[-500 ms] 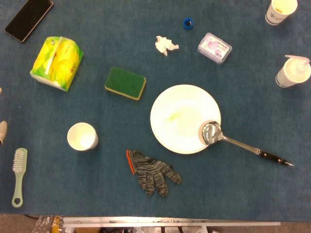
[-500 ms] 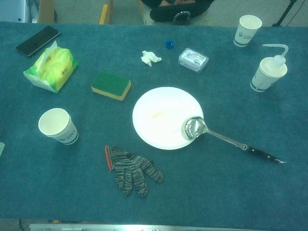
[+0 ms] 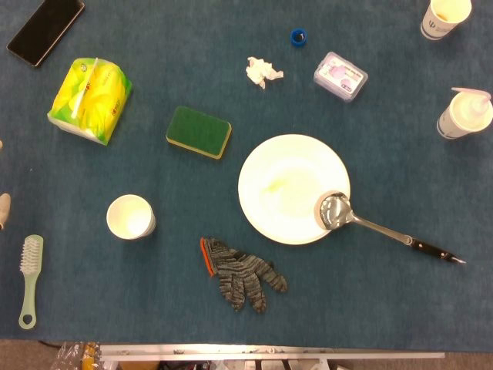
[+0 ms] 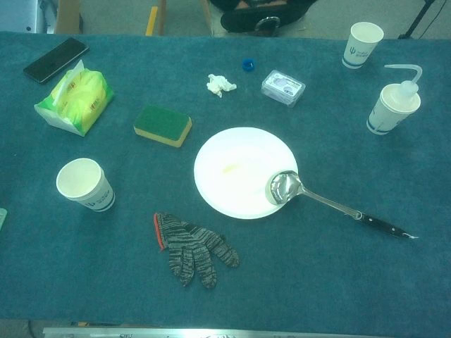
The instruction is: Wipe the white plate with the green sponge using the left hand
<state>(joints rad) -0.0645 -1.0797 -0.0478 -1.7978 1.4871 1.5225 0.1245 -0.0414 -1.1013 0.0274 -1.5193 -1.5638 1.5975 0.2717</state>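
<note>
The white plate [image 3: 293, 187] [image 4: 243, 171] lies right of the table's middle, with a faint yellowish smear near its centre. A metal ladle [image 3: 362, 221] [image 4: 317, 199] rests with its bowl on the plate's lower right rim and its handle pointing right. The green sponge [image 3: 199, 132] [image 4: 163, 125], green on top and yellow beneath, lies flat up and left of the plate, a short gap away. Only fingertips of a hand show, at the left edge of the head view.
Near the front edge lies a grey knit glove [image 3: 241, 272]. To the left are a paper cup [image 3: 131, 216], a tissue pack [image 3: 89, 100], a phone [image 3: 45, 29] and a brush [image 3: 29, 277]. At the back sit crumpled paper [image 3: 263, 72], a small box [image 3: 340, 76], a squeeze bottle [image 3: 464, 113] and a cup [image 3: 444, 17].
</note>
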